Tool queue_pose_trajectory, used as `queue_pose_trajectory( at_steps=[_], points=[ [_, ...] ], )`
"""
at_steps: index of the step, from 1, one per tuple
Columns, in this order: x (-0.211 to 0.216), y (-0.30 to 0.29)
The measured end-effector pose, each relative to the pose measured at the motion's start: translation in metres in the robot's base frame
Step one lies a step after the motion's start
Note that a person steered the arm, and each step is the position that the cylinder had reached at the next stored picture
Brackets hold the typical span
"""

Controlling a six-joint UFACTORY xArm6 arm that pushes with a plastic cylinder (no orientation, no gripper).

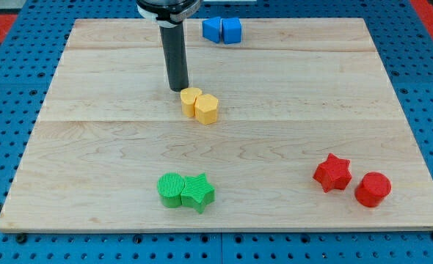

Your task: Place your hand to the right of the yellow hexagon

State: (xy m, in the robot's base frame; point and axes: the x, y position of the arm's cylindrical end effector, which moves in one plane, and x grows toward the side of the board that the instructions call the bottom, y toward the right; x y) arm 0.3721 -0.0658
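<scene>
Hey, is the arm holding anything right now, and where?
Nothing is held. My tip sits just up-left of the yellow blocks, apparently not touching them.

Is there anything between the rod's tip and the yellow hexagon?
Partly: in the camera view, my tip sits just up-left of the yellow round block, which touches the yellow hexagon on its left side.

The yellow hexagon [207,108] sat flat on the wooden board, a little toward the view's top from centre. It was a stubby six-sided block, one flat face up, pressed right against a second yellow block [190,98] on its upper left in the view.
</scene>
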Motion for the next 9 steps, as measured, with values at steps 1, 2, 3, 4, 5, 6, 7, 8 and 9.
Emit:
queue_pose_trajectory(
  at_steps=[1, 2, 3, 4, 5, 6, 7, 8, 9],
  points=[
    [-0.001, 0.000],
    [-0.001, 0.000],
    [0.003, 0.000],
    [0.003, 0.000],
    [-0.001, 0.000],
    [-0.005, -0.007],
    [-0.004, 0.026],
    [-0.003, 0.108],
    [0.083, 0.161]
  ],
)
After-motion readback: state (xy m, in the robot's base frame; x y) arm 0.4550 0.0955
